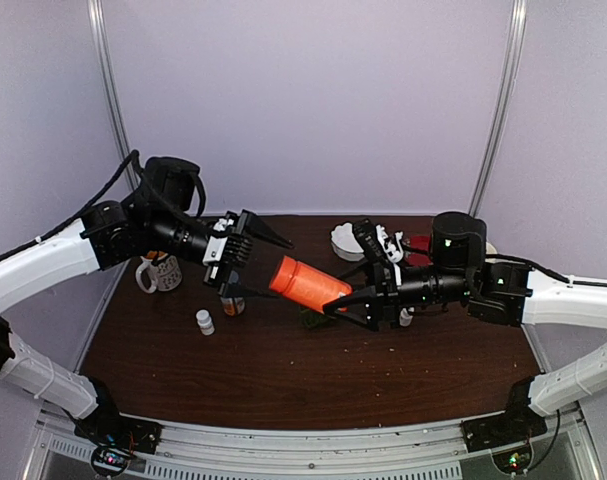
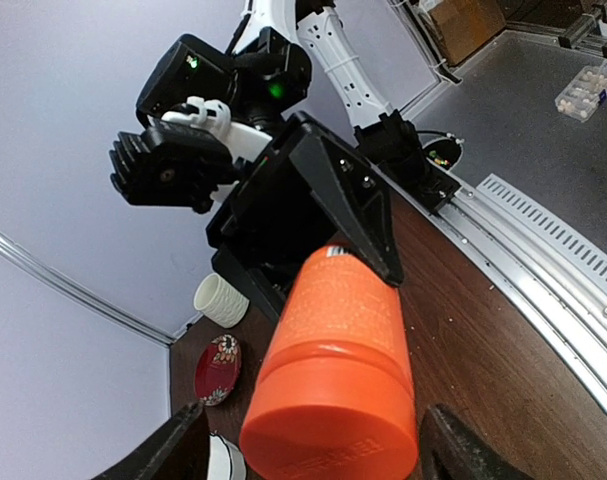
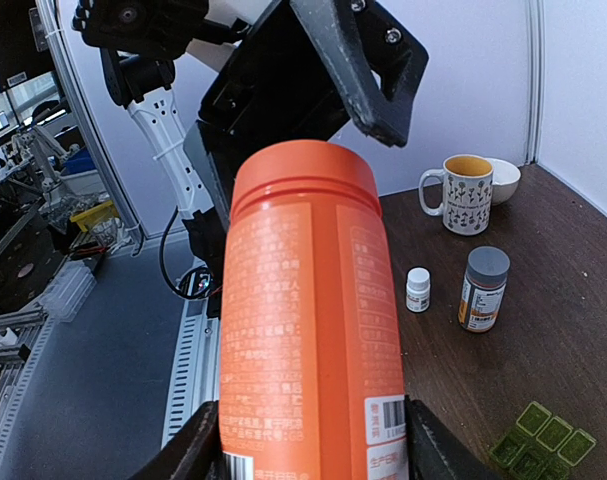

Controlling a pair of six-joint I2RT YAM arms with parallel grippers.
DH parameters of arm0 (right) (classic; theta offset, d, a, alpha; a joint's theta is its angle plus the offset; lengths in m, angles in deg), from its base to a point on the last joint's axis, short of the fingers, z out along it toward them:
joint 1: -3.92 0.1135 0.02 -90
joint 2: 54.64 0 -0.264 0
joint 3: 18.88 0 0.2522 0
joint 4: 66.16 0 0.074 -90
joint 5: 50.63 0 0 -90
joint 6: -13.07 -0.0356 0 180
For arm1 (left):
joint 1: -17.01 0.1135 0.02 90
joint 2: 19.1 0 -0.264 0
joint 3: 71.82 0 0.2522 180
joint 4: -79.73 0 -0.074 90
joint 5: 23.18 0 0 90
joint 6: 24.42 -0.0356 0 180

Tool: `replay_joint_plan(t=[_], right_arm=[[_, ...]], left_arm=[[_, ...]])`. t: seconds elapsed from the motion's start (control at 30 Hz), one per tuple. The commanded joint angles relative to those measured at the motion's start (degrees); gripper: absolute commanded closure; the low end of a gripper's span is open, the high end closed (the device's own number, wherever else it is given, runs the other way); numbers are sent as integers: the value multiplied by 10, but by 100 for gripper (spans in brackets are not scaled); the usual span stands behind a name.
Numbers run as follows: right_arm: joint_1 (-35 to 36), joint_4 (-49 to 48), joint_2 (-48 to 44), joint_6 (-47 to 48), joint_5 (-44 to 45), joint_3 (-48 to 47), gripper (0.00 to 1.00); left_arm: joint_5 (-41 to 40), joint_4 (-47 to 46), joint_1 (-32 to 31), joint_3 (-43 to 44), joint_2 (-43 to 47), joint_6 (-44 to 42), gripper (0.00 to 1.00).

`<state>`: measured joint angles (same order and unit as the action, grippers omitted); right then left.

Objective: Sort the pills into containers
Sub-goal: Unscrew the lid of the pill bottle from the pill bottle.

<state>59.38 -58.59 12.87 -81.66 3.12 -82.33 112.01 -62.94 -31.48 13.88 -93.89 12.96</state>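
Pills: tiny tablets, too small for me to pick out in any view.
Containers: a small dark-green plastic pill box (image 3: 545, 438) lies flat on the brown wooden table (image 1: 283, 380). It is near the middle, just below the raised bottle.
Look of the box: translucent green squares in two short rows. The right wrist view cuts it at the edge, so I cannot tell cells from lids.
In the way: from above, the bottle and the right arm's fingers cover nearly all of the box, leaving only a green sliver.
Orange bottle: a large orange plastic bottle (image 1: 308, 283) with printed text and a barcode, held in the air, tilted with its cap end toward the left arm.
Right gripper (image 3: 308, 450): clamped on the bottle's lower body, one finger against each side.
Left gripper (image 1: 268, 266): spread wide, its fingers (image 2: 168, 450) on either side of the cap end with a gap showing on at least one side.
Nearby, left half: a small white bottle (image 3: 418, 289) and a grey-capped labelled bottle (image 3: 483, 288) stand close together. A patterned mug (image 3: 468, 193) and a white bowl (image 3: 505, 178) stand beyond them.
Nearby, far edge: a ribbed white cup (image 2: 221, 298) and a red patterned dish (image 2: 218, 368).
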Motion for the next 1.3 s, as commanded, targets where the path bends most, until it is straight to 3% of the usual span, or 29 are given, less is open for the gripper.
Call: replay_joint_plan(t=[0.0,0.23,0.4,0.67,0.77,0.87,1.27], right_arm=[[-3,-18,-4,-1,-5,-12,80],[-3,-20,-3,-2,-6,-13,80],[-3,-21,-3,-3,-6,-13,81],[-3,-1,-2,16,24,-19,87],[-1,11,-3,34,51,-21,90],[10,39,-7,75,105,-29,92],[92,44,-28,195,427,-27,100]], left_arm=[[1,-26,-3,-7,8,0,26],[3,-26,-3,-7,5,0,28],[3,-24,-3,-4,4,-2,44],[13,-22,-3,6,0,37,58],[7,-26,-3,26,-13,106,72],[-14,-26,-3,64,-31,236,81],[-17,81,-3,170,-69,584,83]])
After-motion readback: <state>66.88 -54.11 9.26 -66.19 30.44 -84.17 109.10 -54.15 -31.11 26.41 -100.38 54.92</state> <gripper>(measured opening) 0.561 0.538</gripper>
